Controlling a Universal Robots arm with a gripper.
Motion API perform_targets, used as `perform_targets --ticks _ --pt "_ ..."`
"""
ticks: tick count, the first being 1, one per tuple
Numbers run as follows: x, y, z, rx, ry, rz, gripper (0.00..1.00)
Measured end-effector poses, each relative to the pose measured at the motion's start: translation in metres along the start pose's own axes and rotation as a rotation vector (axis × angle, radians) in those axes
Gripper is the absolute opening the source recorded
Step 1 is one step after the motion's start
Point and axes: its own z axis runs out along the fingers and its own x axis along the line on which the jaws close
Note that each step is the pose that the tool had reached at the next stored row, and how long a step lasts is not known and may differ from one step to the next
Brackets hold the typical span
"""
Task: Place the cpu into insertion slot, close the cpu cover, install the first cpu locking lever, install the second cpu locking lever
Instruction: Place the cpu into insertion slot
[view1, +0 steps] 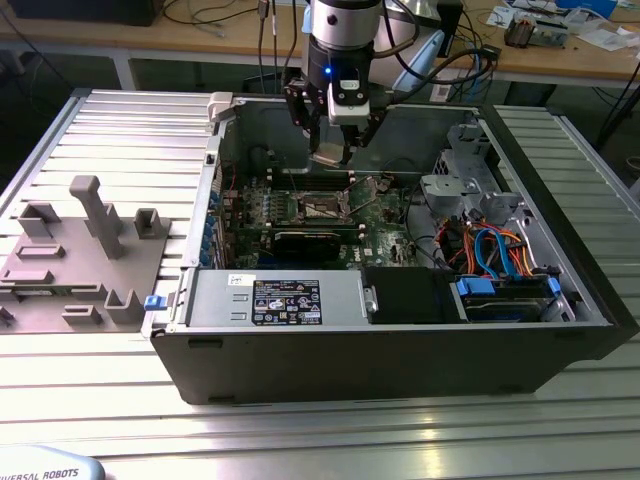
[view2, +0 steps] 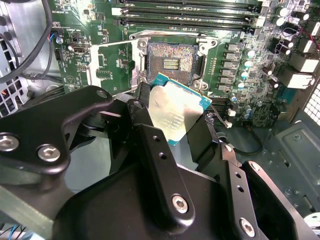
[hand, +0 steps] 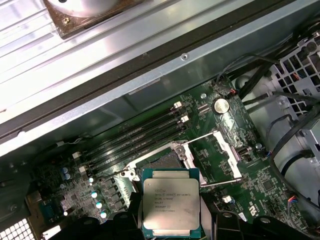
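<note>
My gripper (view1: 333, 150) hangs inside the open computer case, shut on the cpu (view1: 328, 156). The cpu (view2: 177, 112) is a flat square chip with a silver top, held by its edges between the black fingers (view2: 145, 120). It hovers above the green motherboard (view1: 385, 225), apart from the insertion slot (view2: 171, 62). The insertion slot (hand: 161, 161) lies open, a dark square framed in silvery metal, partly hidden behind the cpu (hand: 171, 202). The cpu cover (view2: 131, 67) is flipped open beside the slot, also seen as the cpu cover (hand: 207, 136) in the first wrist view.
Long black memory slots (view2: 190, 12) run beside the socket. The case walls (view1: 400, 360) enclose the board, with a power supply (view1: 285, 300) in front and coloured cables (view1: 490, 250) and a drive cage at the exterior view's right. A grey fixture (view1: 90, 250) stands outside, on the left.
</note>
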Motion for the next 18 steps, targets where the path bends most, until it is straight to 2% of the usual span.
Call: perform_targets --ticks 18 --pt "0.0 0.0 0.0004 -0.0001 -0.0008 0.01 0.54"
